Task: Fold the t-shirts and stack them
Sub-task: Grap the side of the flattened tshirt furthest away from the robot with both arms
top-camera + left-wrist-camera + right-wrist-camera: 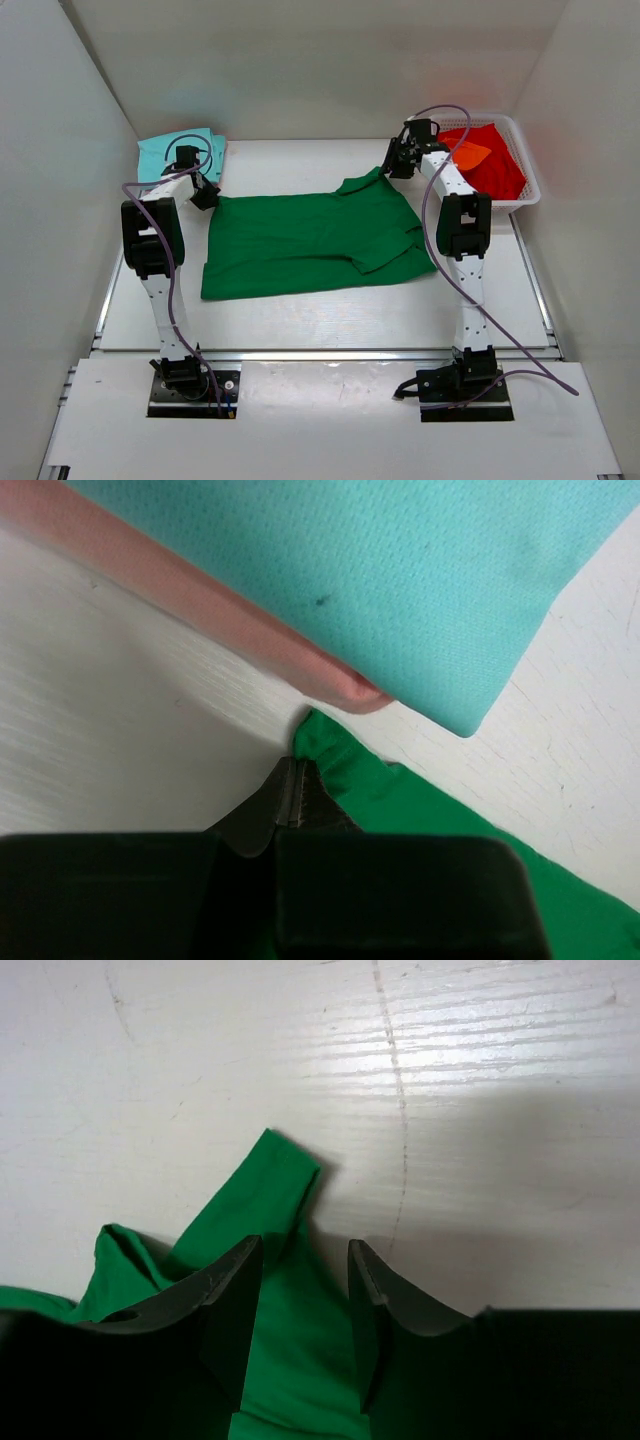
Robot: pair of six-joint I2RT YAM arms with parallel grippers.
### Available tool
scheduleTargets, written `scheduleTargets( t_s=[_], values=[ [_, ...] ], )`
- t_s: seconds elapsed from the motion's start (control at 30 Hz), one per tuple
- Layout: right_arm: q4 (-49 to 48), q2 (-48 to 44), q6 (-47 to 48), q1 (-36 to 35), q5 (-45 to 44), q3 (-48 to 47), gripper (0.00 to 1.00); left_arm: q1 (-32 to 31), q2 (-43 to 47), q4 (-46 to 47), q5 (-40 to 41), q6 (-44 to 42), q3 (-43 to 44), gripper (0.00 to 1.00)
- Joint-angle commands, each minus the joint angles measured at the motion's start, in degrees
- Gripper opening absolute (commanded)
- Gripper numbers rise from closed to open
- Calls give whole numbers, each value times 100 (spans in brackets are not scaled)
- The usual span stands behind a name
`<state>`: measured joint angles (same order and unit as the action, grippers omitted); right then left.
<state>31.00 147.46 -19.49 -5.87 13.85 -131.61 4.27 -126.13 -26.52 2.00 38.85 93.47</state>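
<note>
White table (330, 320): left pincer (293, 792) clamped on green t-shirt (310, 240) corner; right pincer (303, 1250) apart.

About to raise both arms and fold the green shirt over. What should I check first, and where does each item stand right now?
1. Left gripper holds the far left corner of the green t-shirt: ok, fingers shut on the cloth.
2. Right gripper holds the shirt's far right edge: not ok, fingers open with cloth lying between them.
3. Held corner clear of the pink t-shirt and the teal t-shirt stacked on it: cannot tell, it lies right beside them.
4. Shirt lying flat: not ok, one sleeve is folded over the body.
</note>
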Motion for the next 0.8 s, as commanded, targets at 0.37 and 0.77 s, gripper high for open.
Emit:
scheduleTargets(
  t_s=[0.37,0.77],
  values=[
    [82,56,24,103,540,55,26,-32,220,-2,-165,96,-206,1],
    [169,55,164,68,786,13,0,-14,334,68,-165,149,-400,2]
  ],
)
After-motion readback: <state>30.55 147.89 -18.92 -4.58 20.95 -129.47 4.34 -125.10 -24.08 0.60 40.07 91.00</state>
